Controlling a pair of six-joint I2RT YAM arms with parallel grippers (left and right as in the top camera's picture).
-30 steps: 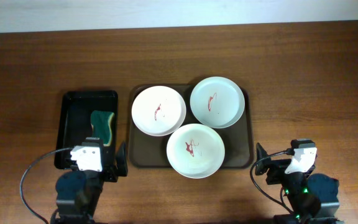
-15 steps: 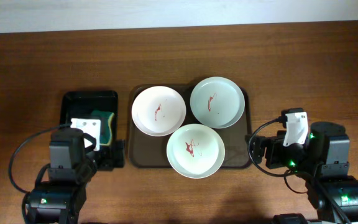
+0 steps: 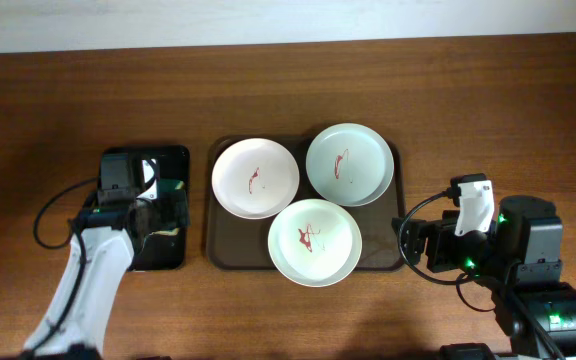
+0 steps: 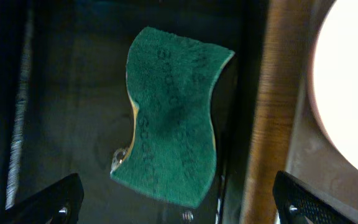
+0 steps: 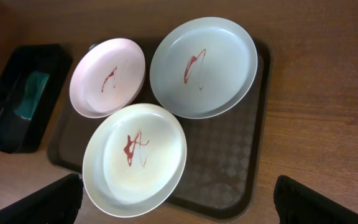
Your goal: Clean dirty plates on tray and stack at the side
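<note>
Table (image 3: 468,100): brown wood grain, carrying everything else.
Tray (image 3: 236,243): dark brown, rounded corners, low rim, sitting mid-table with all three plates on it.
Black tray (image 3: 173,160): narrower, just to the left of the brown one with a strip of table between them.
Back-left plate (image 3: 255,178): white, with a thin red smear at its centre.
Back-right plate (image 3: 349,164): white, also red-smeared, close beside the back-left one.
Front plate (image 3: 314,241): nearest the robot and marked red in the middle. It appears to overlap the near edges of the other two, and its near edge overhangs the tray rim.
Left gripper (image 4: 179,193): poised over the black tray, fingers spread wide with nothing between them. The sponge lies directly under the gap.
Right gripper (image 5: 176,199): off the tray's right near corner and facing the plates, fingers wide apart and empty.
Sponge (image 4: 173,118): green top with a yellow edge, wavy outline, lying flat in the black tray against its right side.
</note>
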